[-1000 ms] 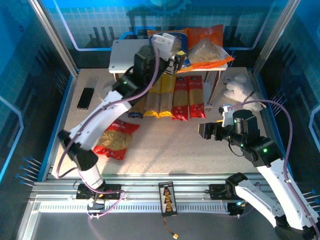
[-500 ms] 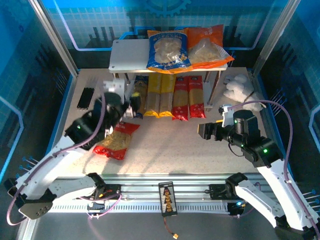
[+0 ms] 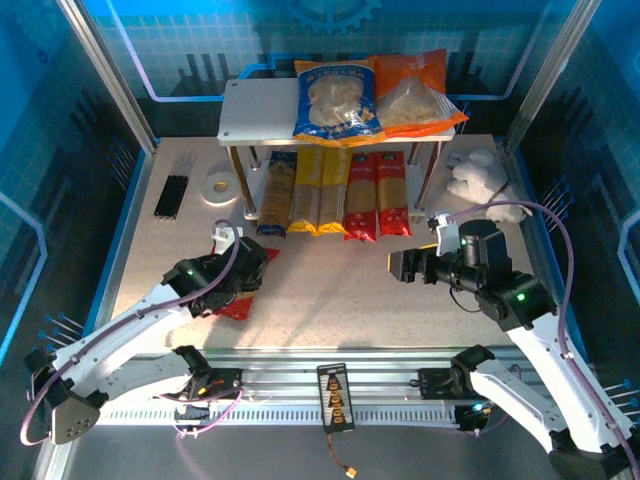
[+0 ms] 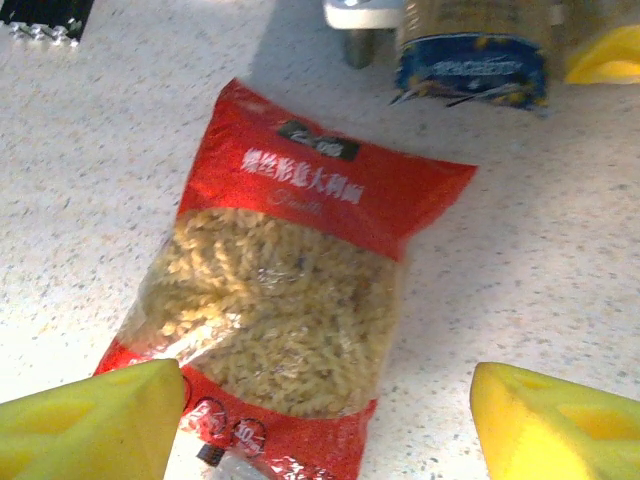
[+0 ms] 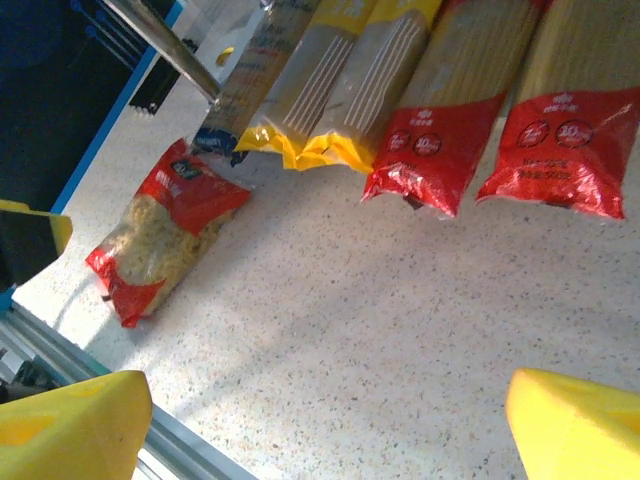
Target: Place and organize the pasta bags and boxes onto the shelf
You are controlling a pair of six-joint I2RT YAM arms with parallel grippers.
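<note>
Over the red bag (image 4: 280,290), left gripper (image 4: 325,415) hovering, jaws wide apart.

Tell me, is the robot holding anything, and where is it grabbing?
Nothing is held. Left gripper hangs open over the red bag; right gripper is open too.

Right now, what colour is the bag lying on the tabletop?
Red bag, clearest in the left wrist view.

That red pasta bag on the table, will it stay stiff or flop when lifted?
Probably floppy: the red bag is soft plastic film, wrinkled over loose spirals, so it should sag around a grip. The glossy film may be slippery. Lying flat, it is unlikely to roll.
</note>
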